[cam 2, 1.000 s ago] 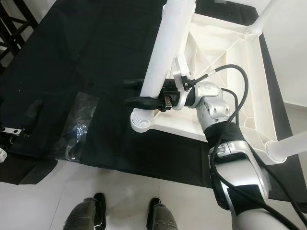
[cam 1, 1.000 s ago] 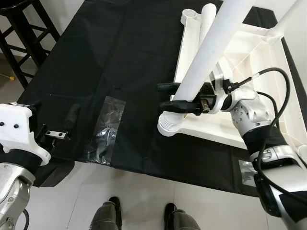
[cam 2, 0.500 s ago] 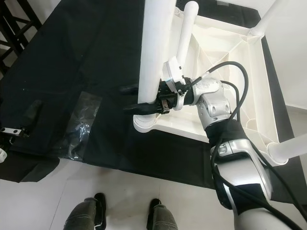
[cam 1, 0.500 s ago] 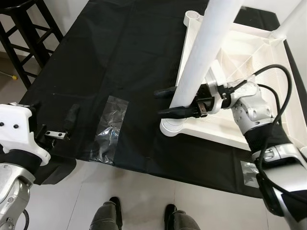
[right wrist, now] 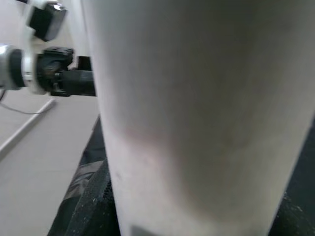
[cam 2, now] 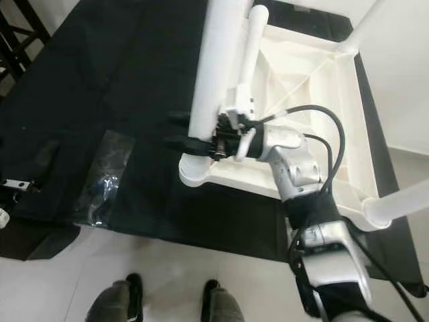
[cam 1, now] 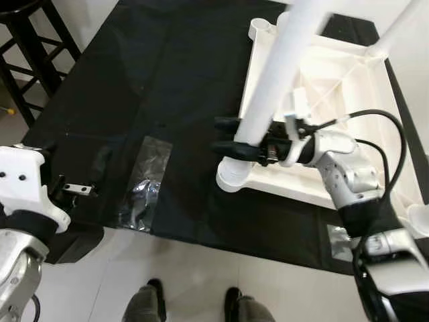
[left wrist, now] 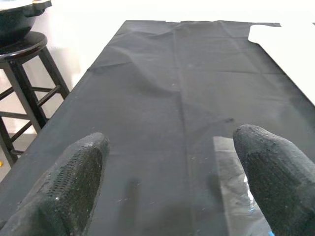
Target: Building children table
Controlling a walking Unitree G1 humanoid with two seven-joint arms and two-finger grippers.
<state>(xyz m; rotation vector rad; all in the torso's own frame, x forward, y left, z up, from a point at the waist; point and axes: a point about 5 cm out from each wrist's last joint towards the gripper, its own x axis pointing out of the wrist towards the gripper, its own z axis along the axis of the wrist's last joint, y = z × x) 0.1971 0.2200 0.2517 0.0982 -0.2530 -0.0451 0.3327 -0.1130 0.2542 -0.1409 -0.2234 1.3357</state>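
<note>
Leg [cam 1: 268, 100] now steeper, right pincer [cam 1: 228, 137] clamping, stool [cam 1: 30, 47] aside

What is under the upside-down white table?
A black cloth lies under the white table, spread over a work surface and sticking out all around it. What the cloth looks like right beneath the tabletop is hidden by the table itself.

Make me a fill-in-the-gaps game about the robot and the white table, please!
1. The right end effector grips a white table ____ just above the corner socket.
2. The upside-down table top lies on a ____ cloth.
3. The left end effector has its fingers ____, holding nothing.
4. A crinkly clear plastic ____ lies flat on the cloth.

Missing words: leg; black; open; bag
</note>
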